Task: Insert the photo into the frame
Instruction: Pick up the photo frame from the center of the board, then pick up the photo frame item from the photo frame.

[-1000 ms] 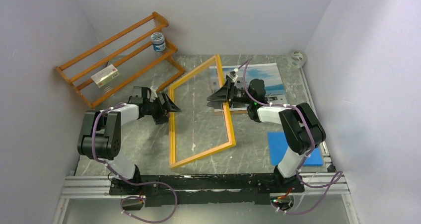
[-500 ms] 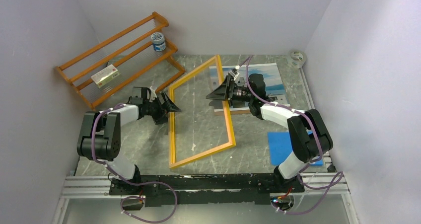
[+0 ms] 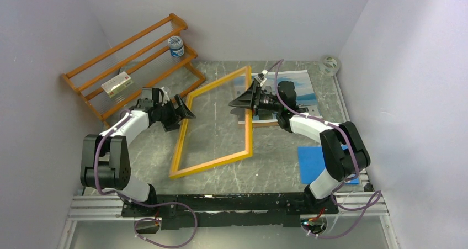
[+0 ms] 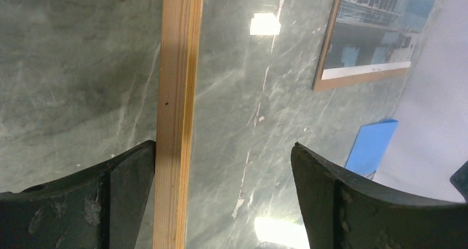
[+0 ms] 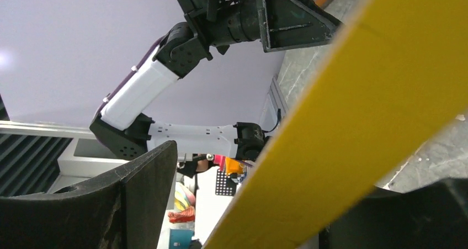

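The frame point(image 3: 209, 164) had swung its near end left, with left fingers point(image 4: 83, 199) and right fingers point(image 5: 110, 210) spread at its long rails, the photo point(image 3: 302, 84) lying far-right, nearer the right fingers.

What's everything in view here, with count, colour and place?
frame: 1, yellow, mid-table, between both grippers
photo: 1, blue and white, back right
blue sheet: 1, blue, near right
rack: 1, orange wood, back left
jar: 1, white with blue label, on the rack
box: 1, white, on the rack
tape roll: 1, clear, back right corner
table: 1, grey-green marble
left gripper: 1, black, open, at the frame's left rail
right gripper: 1, black, open, at the frame's right rail
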Robot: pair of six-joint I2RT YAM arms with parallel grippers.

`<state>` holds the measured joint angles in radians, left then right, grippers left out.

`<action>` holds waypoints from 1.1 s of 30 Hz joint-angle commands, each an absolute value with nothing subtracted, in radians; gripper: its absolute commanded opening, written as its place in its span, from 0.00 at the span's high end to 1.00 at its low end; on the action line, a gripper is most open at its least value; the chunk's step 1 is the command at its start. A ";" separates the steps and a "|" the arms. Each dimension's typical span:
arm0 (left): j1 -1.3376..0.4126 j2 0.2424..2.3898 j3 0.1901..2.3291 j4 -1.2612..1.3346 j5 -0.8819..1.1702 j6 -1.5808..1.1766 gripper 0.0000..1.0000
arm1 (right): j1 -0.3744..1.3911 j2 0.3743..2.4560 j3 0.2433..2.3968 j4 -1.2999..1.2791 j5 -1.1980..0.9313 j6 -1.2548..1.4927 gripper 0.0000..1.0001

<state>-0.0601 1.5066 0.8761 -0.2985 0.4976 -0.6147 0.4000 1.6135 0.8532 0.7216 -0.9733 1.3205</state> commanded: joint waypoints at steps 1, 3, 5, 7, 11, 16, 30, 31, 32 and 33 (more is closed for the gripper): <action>-0.060 1.484 0.892 -0.315 0.516 -0.591 0.06 | 0.407 1.555 0.913 0.698 -0.971 1.271 0.28; -0.060 1.498 0.868 -0.280 0.542 -0.611 0.06 | 0.408 1.558 0.909 0.700 -0.971 1.267 0.28; -0.060 1.511 0.851 -0.257 0.549 -0.624 0.06 | 0.408 1.562 0.911 0.677 -0.966 1.246 0.30; -0.060 1.524 0.839 -0.242 0.548 -0.628 0.06 | 0.408 1.560 0.910 0.651 -0.957 1.224 0.30; -0.060 1.554 0.841 -0.260 0.542 -0.618 0.06 | 0.407 1.554 0.910 0.623 -0.946 1.203 0.29; -0.060 1.577 0.837 -0.272 0.532 -0.617 0.06 | 0.408 1.538 0.941 0.528 -0.930 1.156 0.20; -0.058 1.495 1.007 -0.596 0.198 -0.563 0.06 | 0.394 1.499 1.033 0.349 -0.889 1.155 0.14; -0.058 1.477 1.015 -0.595 0.201 -0.564 0.06 | 0.394 1.501 1.037 0.358 -0.892 1.174 0.15; -0.058 1.460 1.022 -0.591 0.212 -0.565 0.06 | 0.394 1.502 1.039 0.373 -0.896 1.197 0.17; -0.058 1.444 1.031 -0.584 0.227 -0.565 0.06 | 0.394 1.503 1.040 0.392 -0.898 1.220 0.18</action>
